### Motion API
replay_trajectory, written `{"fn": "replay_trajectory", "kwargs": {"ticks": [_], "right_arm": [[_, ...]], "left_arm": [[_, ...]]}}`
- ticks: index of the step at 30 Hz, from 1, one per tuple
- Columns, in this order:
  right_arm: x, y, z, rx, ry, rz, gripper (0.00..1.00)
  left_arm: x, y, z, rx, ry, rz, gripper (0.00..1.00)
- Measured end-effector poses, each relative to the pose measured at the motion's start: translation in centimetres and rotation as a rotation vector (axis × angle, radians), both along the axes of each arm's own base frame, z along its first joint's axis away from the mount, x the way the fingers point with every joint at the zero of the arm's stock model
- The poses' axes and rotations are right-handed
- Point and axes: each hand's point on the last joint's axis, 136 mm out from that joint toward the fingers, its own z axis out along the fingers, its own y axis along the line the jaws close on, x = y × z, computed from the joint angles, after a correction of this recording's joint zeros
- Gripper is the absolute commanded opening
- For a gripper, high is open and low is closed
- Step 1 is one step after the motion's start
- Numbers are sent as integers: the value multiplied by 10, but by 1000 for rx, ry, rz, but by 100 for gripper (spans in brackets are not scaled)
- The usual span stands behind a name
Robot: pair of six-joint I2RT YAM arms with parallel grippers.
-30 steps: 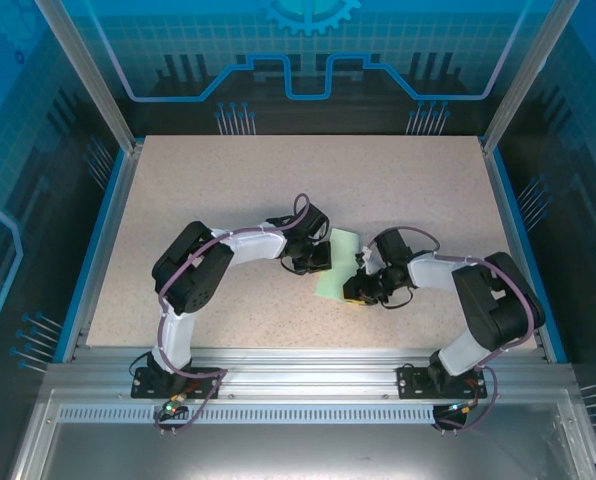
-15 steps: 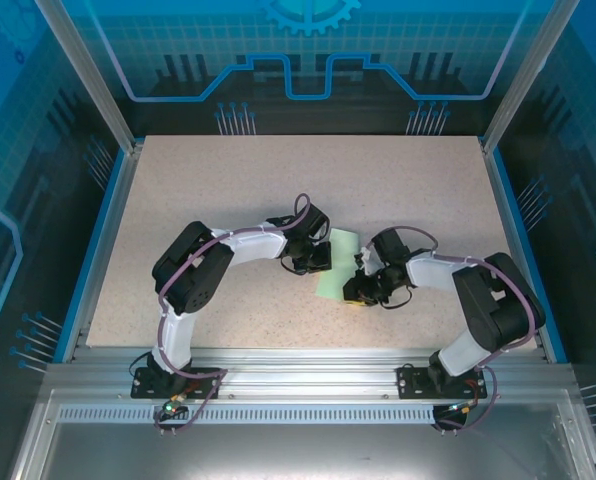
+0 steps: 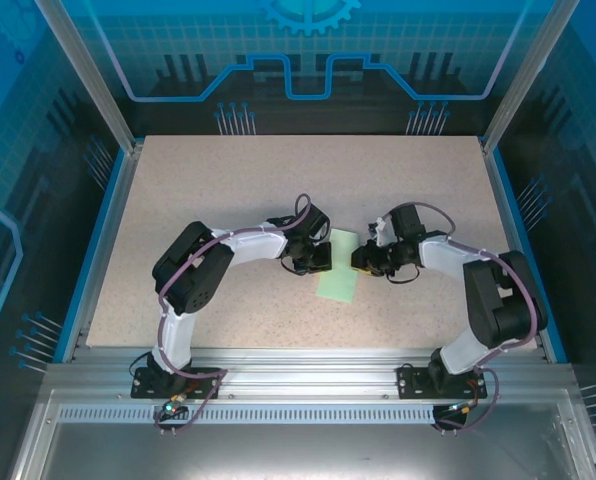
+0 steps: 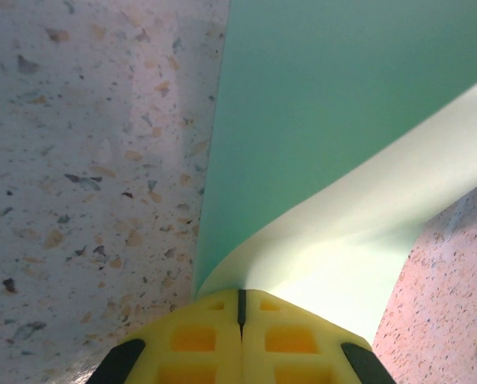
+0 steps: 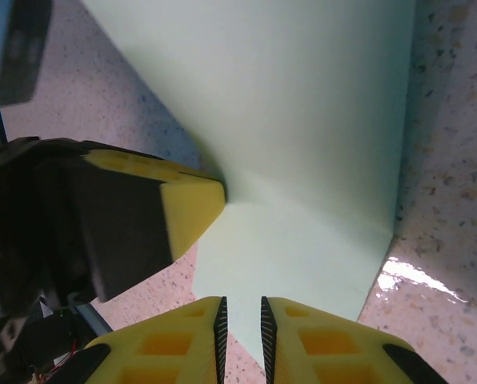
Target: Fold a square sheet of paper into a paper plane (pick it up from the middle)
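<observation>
On the speckled surface (image 3: 228, 190), midway out from the arm bases, the pale green square sheet of paper (image 3: 338, 282) lies partly folded, its near end free, while farther out its left edge curls up into the clamped left fingers (image 4: 198, 336) and the right fingers (image 5: 318, 344) hover part open above the table by its right edge.

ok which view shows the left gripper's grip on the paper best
Left wrist: close up, the left gripper is shut on the curled edge of the sheet of paper. Right wrist shows it side-on against the sheet; top external shows it small, at the sheet's edge.
</observation>
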Motion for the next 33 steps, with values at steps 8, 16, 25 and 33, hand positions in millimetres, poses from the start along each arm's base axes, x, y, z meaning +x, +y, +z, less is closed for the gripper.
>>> {"fn": "replay_trajectory", "kwargs": {"ticks": [8,16,25,33], "right_arm": [[-5,-6,-36,-58,87,0,21],[2,-6,-31,-58,87,-2,21],[40,-2,5,20,-23,-14,21],[40,-5,-35,-4,72,-19,21]], "left_arm": [[0,0,0,0,0,0,0],[-1,0,0,4,-5,-14,0],[-1,0,0,4,-7,-16,0],[-1,0,0,4,-7,-16,0]]}}
